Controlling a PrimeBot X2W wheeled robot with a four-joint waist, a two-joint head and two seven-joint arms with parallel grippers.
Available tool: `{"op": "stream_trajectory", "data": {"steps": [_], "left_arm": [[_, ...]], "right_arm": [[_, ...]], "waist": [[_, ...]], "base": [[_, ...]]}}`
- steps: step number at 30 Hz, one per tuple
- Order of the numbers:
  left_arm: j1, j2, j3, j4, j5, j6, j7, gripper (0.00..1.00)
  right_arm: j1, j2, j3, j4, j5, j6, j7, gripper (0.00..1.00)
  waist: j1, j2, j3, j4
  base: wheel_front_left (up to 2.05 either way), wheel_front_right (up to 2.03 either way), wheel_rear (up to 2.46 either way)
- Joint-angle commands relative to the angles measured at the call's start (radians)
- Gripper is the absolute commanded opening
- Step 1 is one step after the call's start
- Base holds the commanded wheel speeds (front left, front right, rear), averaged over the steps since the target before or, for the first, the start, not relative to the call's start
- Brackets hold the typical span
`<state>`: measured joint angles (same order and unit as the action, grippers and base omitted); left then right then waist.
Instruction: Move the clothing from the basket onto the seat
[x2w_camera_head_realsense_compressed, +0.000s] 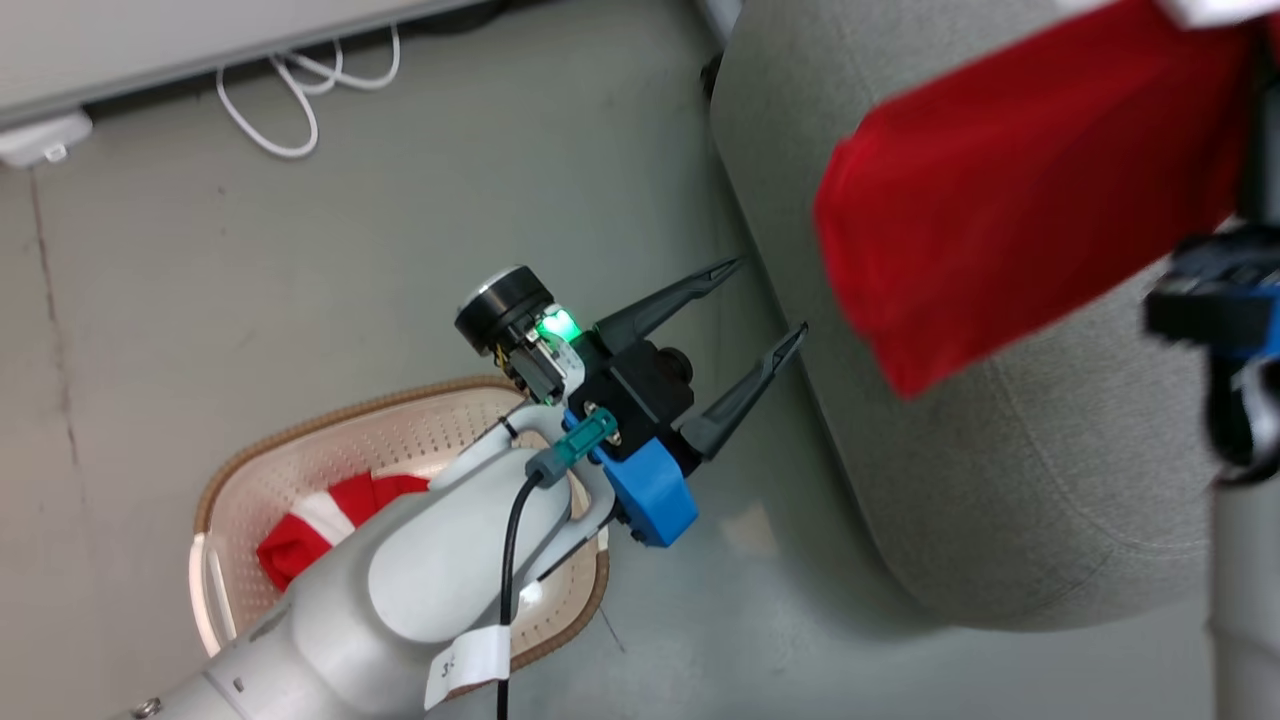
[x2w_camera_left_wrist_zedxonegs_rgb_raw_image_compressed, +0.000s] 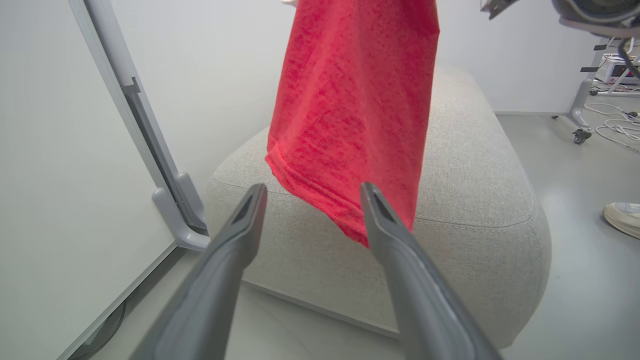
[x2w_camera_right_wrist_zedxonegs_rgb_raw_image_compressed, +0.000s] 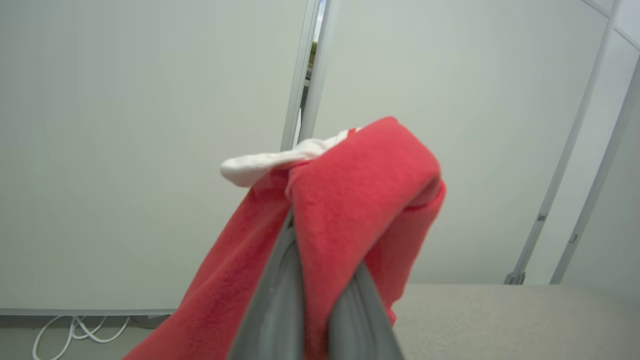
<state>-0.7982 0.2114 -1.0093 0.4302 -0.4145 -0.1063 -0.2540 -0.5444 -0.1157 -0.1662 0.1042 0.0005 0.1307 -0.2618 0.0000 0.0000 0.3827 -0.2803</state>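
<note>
at upper right of the head view, my right claw (x2w_camera_right_wrist_zedxonegs_rgb_raw_image_compressed: 320, 295) pinches the bright-red fabric garment (x2w_camera_head_realsense_compressed: 1010, 190) high, probably to clear the grey upholstered seat cushion (x2w_camera_head_realsense_compressed: 1000, 480); my left claw (x2w_camera_head_realsense_compressed: 771, 295) is spread, empty.

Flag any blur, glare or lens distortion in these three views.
Head view: held garment smeared soft, left gripper crisp, a pale sheen on the floor. Left wrist view: garment weave sharp, finger bases softer. Right wrist view: right gripper and the fabric it pinches soft-edged, close to the lens; wall frames bow toward the right edge.
</note>
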Motion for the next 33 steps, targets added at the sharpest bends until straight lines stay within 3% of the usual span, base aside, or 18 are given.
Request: {"op": "stream_trajectory", "data": {"steps": [1, 10, 17, 20, 28, 33], "left_arm": [[-0.028, 0.011, 0.003, -0.010, 0.009, -0.001, 0.007, 1.00], [-0.122, 0.045, 0.007, -0.075, 0.044, 0.000, 0.033, 1.00], [-0.168, 0.070, 0.014, -0.118, 0.056, 0.006, 0.048, 1.00], [-0.177, 0.078, 0.013, -0.125, 0.061, 0.006, 0.052, 1.00], [-0.188, 0.087, 0.000, -0.143, 0.066, 0.009, 0.069, 1.00], [-0.192, 0.095, -0.003, -0.142, 0.061, 0.011, 0.072, 1.00]], "right_arm": [[-0.071, -0.031, -0.041, -0.018, -0.003, 0.000, -0.005, 0.00], [-0.329, -0.216, -0.267, -0.038, -0.007, 0.000, -0.005, 0.00], [-0.385, -0.321, -0.365, 0.101, -0.004, 0.000, -0.004, 0.00], [-0.382, -0.324, -0.376, 0.162, -0.010, 0.000, -0.004, 0.00], [-0.336, -0.272, -0.376, 0.478, 0.002, 0.000, -0.004, 0.00], [-0.319, -0.247, -0.364, 0.593, 0.007, 0.000, -0.005, 0.00]], "waist": [[0.0000, 0.0000, 0.071, 0.024], [0.0000, 0.0000, 0.248, 0.078], [0.0000, 0.0000, 0.342, 0.084], [0.0000, 0.0000, 0.359, 0.084], [0.0000, 0.0000, 0.386, 0.081], [0.0000, 0.0000, 0.384, 0.077]], "base": [[0.00, 0.00, 0.00], [0.00, 0.00, 0.00], [0.00, 0.00, 0.00], [0.00, 0.00, 0.00], [0.00, 0.00, 0.00], [0.00, 0.00, 0.00]]}}
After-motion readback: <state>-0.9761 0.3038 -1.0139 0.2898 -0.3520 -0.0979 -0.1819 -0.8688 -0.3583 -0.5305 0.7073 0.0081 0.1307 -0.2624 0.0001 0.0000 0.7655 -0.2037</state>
